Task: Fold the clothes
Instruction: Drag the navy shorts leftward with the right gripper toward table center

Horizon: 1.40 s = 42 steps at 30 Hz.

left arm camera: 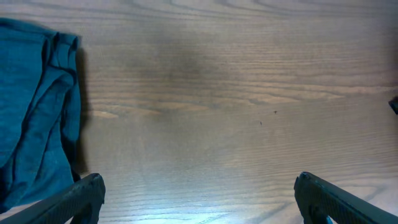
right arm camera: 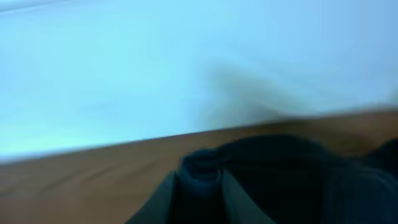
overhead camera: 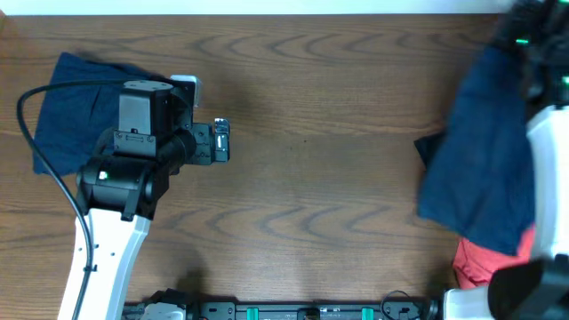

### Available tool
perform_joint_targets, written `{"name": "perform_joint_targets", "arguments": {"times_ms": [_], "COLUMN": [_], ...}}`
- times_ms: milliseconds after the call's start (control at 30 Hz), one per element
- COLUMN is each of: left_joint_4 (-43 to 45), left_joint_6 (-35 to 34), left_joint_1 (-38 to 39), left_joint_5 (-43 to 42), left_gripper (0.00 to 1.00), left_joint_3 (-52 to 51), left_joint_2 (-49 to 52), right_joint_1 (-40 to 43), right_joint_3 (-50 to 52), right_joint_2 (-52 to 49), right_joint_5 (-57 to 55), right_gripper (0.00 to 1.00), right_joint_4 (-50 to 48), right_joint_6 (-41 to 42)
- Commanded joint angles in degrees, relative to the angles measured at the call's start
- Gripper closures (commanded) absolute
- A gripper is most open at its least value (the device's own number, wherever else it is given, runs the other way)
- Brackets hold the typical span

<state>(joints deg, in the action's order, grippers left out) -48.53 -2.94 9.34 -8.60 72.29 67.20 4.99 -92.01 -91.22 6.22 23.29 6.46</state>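
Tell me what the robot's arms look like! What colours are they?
The left arm has a long white link and chunky black joints, one with a little green light. A thin black cable loops beside it. Its end effector is black with two dark fingers. The right arm is white and black too, mostly hidden.

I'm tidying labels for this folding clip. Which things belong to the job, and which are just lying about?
Job: navy shorts held up by the right gripper; second navy garment beside the open left gripper.
Lying about: red cloth at the table's right edge.
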Motion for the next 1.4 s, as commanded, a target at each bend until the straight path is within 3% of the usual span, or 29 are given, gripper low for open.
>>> {"name": "perform_joint_targets", "arguments": {"times_ms": [0,133,200,300,400,533,633,767,1067,1367], "left_joint_4": [0.4,0.8,1.0,1.2,0.9,1.4,3.3,8.5,31.2,54.9], "left_joint_6": [0.5,0.5,0.5,0.5,0.5,0.5,0.8,3.7,6.3,5.2], "left_joint_1": [-0.8,-2.0,-2.2,-2.2,-2.1,-2.1,-1.0,3.1,13.9,19.5], "left_joint_5": [0.8,4.3,6.9,8.0,7.2,0.6,-5.2,-10.4,-10.5,-10.2], "left_gripper": [0.02,0.02,0.02,0.02,0.02,0.02,0.0,0.06,0.08,0.1], "left_joint_3": [3.3,6.4,7.6,7.8,7.8,7.8,7.8,7.8,7.8,7.8], "left_joint_2": [-3.4,-7.5,-9.5,-11.3,-11.5,-8.5,-2.9,7.7,36.0,54.2], "right_joint_1": [-12.5,-28.6,-35.5,-41.1,-42.4,-38.3,-32.1,-21.2,-1.3,1.6], "right_joint_3": [-1.0,-1.0,-1.0,-1.0,-1.1,-1.2,-1.2,-1.2,-1.1,-1.0], "right_joint_2": [1.2,-2.1,-4.1,-4.6,-2.8,1.7,6.6,12.5,16.7,16.3], "right_joint_5": [7.3,7.3,7.3,0.7,-10.6,-18.2,-18.2,-14.4,-1.1,-1.7], "right_gripper": [0.78,0.76,0.6,0.26,0.16,0.14,0.16,0.19,0.17,0.11], "right_joint_4": [2.9,9.3,10.9,11.3,12.2,15.6,19.9,26.3,40.2,49.9], "right_joint_6": [-3.5,-3.5,-3.6,-3.7,-1.4,4.4,10.5,15.0,15.0,14.5]}}
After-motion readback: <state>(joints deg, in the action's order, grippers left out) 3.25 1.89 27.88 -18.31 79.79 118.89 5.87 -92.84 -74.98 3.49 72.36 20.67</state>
